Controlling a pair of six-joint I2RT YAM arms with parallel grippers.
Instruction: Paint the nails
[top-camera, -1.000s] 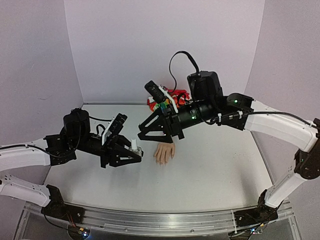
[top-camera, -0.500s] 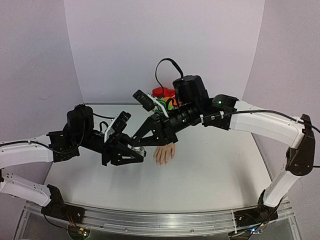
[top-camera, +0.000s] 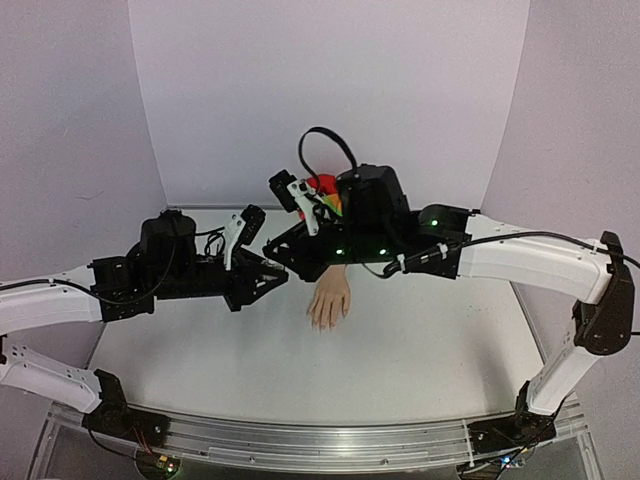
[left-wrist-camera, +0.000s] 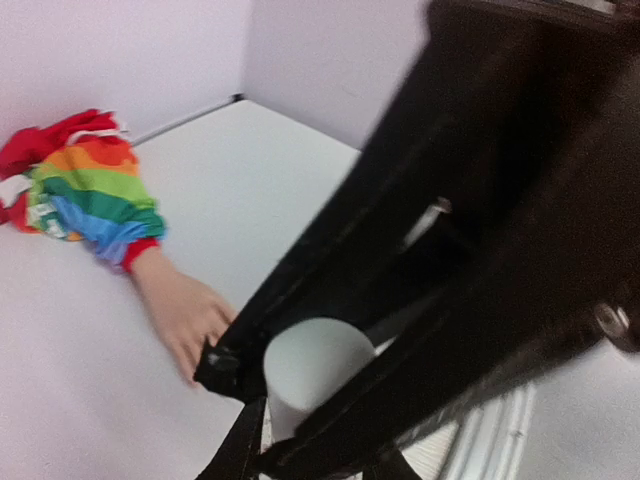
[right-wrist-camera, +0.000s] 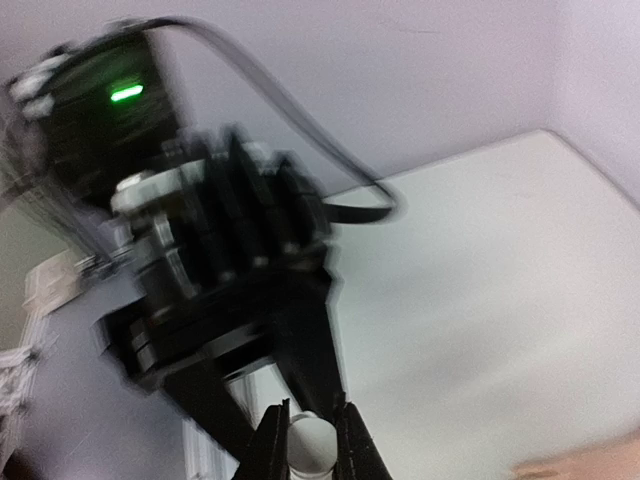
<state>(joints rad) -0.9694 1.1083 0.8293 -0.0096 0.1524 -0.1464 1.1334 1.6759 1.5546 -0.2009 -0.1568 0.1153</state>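
Note:
The pale fake hand (top-camera: 328, 303) lies palm down mid-table, fingers toward the near edge; its nails are too small to make out. Its rainbow-striped sleeve (left-wrist-camera: 90, 195) trails toward the back wall and is mostly hidden behind the right arm in the top view. My left gripper (top-camera: 270, 280) is shut on a small bottle with a white cap (left-wrist-camera: 310, 365), held above the table left of the hand. My right gripper (right-wrist-camera: 308, 445) meets it from the right, its fingers shut on the white cap (right-wrist-camera: 308, 447). The bottle's body is hidden by both sets of black fingers.
Both arms meet above the table, a little left of its middle, the right forearm (top-camera: 470, 255) stretching in from the right. Pale walls close the table at the back and on both sides. A metal rail (top-camera: 320, 445) runs along the near edge.
The right arm swung left and down to the left gripper, and its jaws closed on the cap. The left gripper shifted slightly right and up, keeping hold of the bottle.

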